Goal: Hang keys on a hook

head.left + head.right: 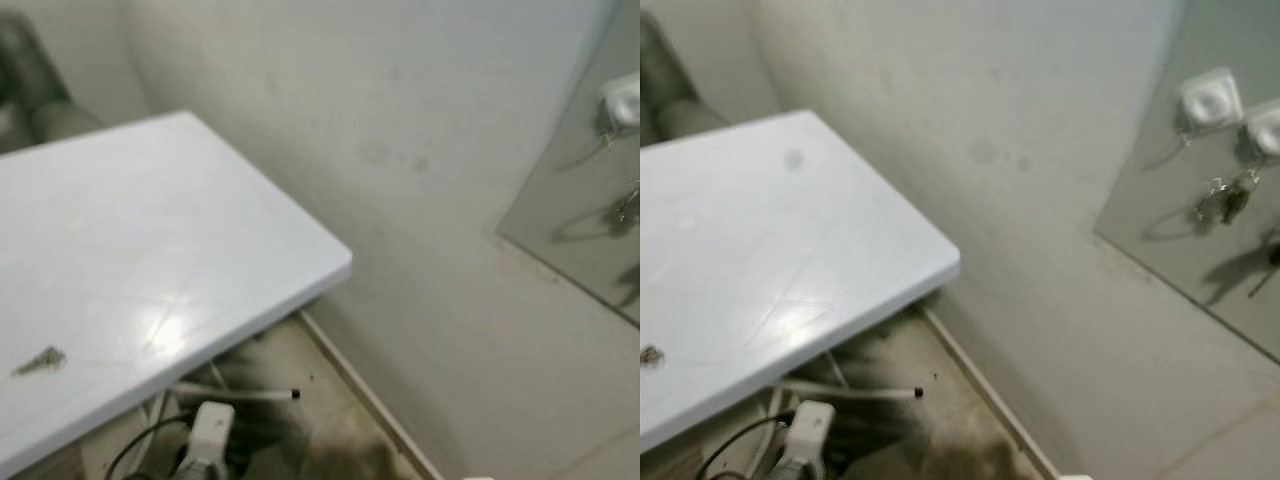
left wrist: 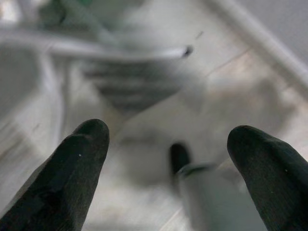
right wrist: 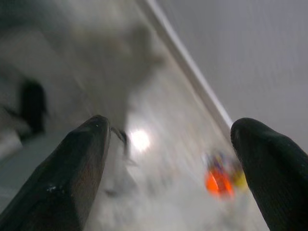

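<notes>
No text, label, brand, number or sign can be read anywhere; the views are blurred and the surfaces plain.

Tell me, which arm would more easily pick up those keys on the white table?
Probably the left. The keys lie on the table at the robot's left side. Both the left gripper and right gripper hang open over the floor.

Soft motion blur everywhere; glare on the table (image 1: 170, 330).
</notes>
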